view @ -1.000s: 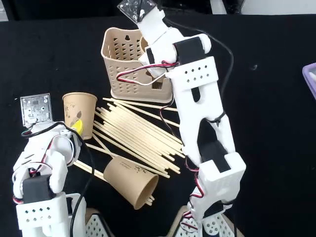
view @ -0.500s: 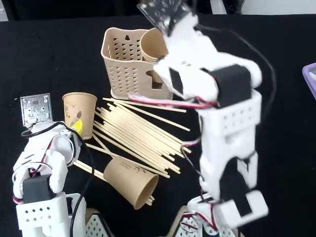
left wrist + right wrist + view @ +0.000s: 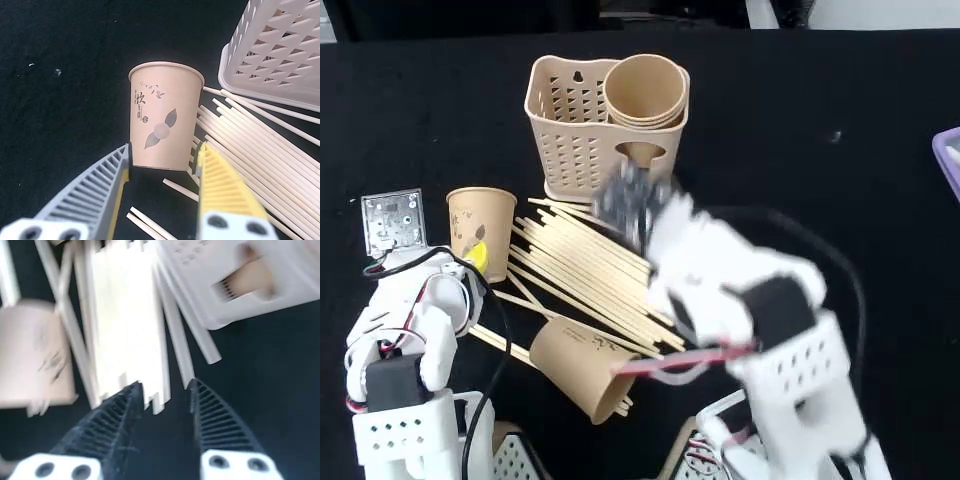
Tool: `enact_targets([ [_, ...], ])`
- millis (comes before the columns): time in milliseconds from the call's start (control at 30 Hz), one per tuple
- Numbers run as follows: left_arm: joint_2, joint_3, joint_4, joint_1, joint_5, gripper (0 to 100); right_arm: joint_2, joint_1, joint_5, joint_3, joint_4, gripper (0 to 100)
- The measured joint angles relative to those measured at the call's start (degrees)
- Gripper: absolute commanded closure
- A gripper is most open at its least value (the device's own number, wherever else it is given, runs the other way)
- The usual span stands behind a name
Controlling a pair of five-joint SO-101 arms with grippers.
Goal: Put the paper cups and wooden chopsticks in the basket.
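Left wrist view: left claw (image 3: 162,148) open, flanking the upright paper cup (image 3: 165,107).

Near left: the left arm (image 3: 415,335) is sitting folded up, its wrist pointing toward the far side. The left gripper (image 3: 162,150) is holding its grey and yellow fingers well apart. Near right: the right arm (image 3: 780,345) is leaning in toward the centre, wrist tipping downward. The right gripper (image 3: 165,385) is keeping its two black fingers parted, with a clear gap between the tips.
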Motion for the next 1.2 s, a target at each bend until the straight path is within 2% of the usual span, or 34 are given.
enact_targets([
  [167, 0.0, 1.05, -0.09, 0.0, 0.0, 78, -14.95, -2.9, 4.31, 17.67, -0.53, 77.7],
  [300, 0.0, 1.05, -0.09, 0.0, 0.0, 78, -21.8, -5.36, 6.15, 25.58, -2.2, 77.9],
  [533, 0.0, 1.05, -0.09, 0.0, -1.14, 78, -19.87, -14.95, 6.33, 27.43, -3.08, 77.7],
  [867, 0.0, 1.05, -0.09, 0.0, -1.49, 78, -17.58, -23.56, 4.75, 27.78, -4.22, 77.6],
  [967, 0.0, 1.05, -0.09, 0.0, -1.67, 78, -17.67, -24.35, 4.75, 29.19, -5.89, 77.6],
  [1200, 0.0, 1.05, -0.09, 0.0, -1.67, 78, -17.58, -24.26, 4.75, 39.47, -17.67, 80.5],
])
